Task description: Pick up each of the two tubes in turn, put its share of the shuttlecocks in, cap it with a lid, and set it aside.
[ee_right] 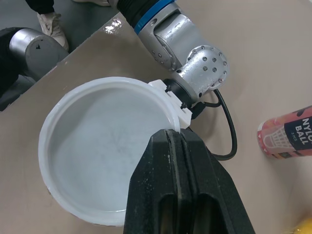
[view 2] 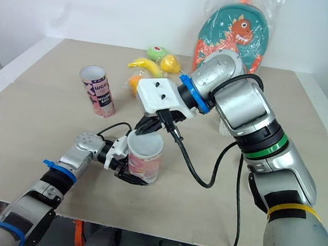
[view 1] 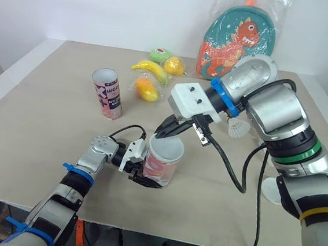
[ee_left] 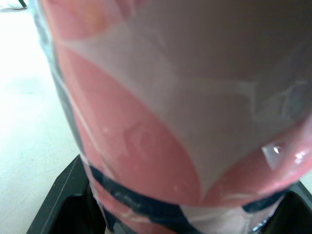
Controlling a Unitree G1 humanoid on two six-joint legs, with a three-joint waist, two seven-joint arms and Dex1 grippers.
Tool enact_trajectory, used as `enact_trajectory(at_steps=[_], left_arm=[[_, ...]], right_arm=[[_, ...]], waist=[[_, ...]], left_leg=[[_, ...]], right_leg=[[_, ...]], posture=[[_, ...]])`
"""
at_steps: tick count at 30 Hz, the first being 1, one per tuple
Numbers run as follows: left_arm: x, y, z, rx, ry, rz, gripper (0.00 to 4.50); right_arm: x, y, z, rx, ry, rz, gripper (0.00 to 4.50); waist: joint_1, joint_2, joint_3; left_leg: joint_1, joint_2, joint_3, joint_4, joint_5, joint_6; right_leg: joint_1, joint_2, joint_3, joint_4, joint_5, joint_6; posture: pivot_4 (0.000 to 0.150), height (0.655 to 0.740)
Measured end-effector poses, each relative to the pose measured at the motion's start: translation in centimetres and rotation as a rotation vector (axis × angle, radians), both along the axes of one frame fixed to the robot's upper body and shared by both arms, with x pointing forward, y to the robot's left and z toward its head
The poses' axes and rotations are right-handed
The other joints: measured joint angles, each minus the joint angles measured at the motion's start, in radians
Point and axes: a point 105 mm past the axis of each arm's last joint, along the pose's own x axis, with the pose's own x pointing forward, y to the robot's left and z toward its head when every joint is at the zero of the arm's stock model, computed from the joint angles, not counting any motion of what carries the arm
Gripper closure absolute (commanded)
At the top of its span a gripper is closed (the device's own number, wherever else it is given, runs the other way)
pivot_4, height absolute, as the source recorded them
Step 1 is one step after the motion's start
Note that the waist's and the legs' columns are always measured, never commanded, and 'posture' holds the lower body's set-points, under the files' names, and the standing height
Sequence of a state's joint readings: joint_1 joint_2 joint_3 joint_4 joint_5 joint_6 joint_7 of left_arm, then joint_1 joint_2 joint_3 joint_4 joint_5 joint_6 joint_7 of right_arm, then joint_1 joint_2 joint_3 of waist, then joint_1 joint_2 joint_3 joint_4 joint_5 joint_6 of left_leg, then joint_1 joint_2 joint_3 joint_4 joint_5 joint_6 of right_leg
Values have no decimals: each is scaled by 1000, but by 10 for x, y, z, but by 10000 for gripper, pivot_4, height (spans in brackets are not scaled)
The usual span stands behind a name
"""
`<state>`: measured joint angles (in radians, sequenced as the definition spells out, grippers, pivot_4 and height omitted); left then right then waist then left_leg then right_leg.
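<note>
Near the table's front edge, my left gripper (view 1: 141, 168) is shut on a pink-and-white tube (view 1: 161, 168), holding it upright; the left wrist view shows this tube (ee_left: 161, 122) close up between the black fingers (ee_left: 63, 204). A white lid (ee_right: 107, 146) sits on the tube's top. My right gripper (view 1: 161, 135) is shut, its fingertips pressed together and resting at the lid's rim (ee_right: 174, 136), with nothing between them. A second tube (view 1: 107, 93), open-topped, stands at the back left. One shuttlecock (view 1: 237, 128) lies behind my right forearm. Another white lid (view 1: 272, 190) lies on the table at the right.
Toy fruit sits at the back: a banana (view 1: 150, 69), an orange piece (view 1: 146, 89), a lemon (view 1: 174, 64) and a green one (view 1: 158, 54). A dinosaur backpack in plastic (view 1: 239, 40) leans on the wall. A black cable (view 1: 230, 164) hangs from my right wrist.
</note>
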<state>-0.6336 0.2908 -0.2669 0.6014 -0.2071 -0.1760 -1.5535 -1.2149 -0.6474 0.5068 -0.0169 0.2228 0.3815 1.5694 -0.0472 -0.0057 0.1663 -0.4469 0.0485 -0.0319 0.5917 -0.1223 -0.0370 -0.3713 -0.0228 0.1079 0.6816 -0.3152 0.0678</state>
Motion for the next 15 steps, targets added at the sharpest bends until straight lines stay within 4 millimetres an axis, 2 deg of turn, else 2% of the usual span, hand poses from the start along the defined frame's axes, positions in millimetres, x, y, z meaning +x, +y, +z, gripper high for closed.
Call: enact_trajectory(at_steps=[15], left_arm=[[-1, 1, 1, -1, -2, 4, 14561]], right_arm=[[-3, 1, 4, 1, -50, 15, 44607]], waist=[[0, 0, 0]], left_leg=[[1, 0, 0, -3, 0, 0]], right_leg=[[0, 0, 0, 0, -1, -1]], posture=[[1500, 7400]])
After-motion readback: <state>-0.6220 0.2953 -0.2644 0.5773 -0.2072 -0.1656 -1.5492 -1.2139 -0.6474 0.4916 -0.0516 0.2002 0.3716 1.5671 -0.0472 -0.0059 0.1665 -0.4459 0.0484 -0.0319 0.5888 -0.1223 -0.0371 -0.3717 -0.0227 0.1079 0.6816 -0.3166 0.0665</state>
